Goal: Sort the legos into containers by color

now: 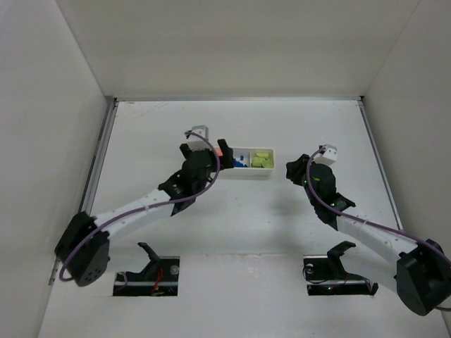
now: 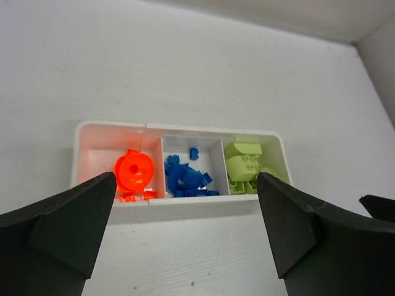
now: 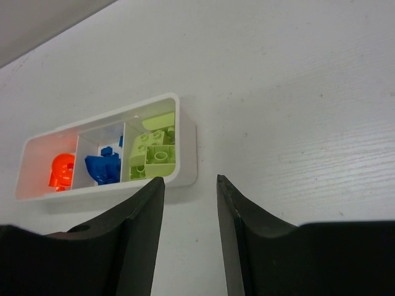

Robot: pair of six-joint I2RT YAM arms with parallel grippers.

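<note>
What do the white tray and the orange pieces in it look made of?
The tray looks like thin moulded plastic, smooth and slightly glossy: its walls beside the orange are tinted pink. The orange pieces look like hard glossy plastic, perhaps translucent: saturated colour, bright highlights.

Tray (image 2: pixel 179 126) sits mid-desk (image 1: pixel 239 225), toward far side. 3 compartments (image 2: pixel 207 151), L to R: round discs (image 2: pixel 134 171), small bits (image 2: pixel 185 179), square bricks (image 2: pixel 245 163). L pincer (image 1: pixel 206 149) at tray's left end; R pincer (image 1: pixel 291 170) right of tray, apart.

White tray (image 2: pixel 210 201) with orange legos (image 2: pixel 134 171), blue legos (image 2: pixel 185 179), light-green legos (image 2: pixel 244 163).
</note>
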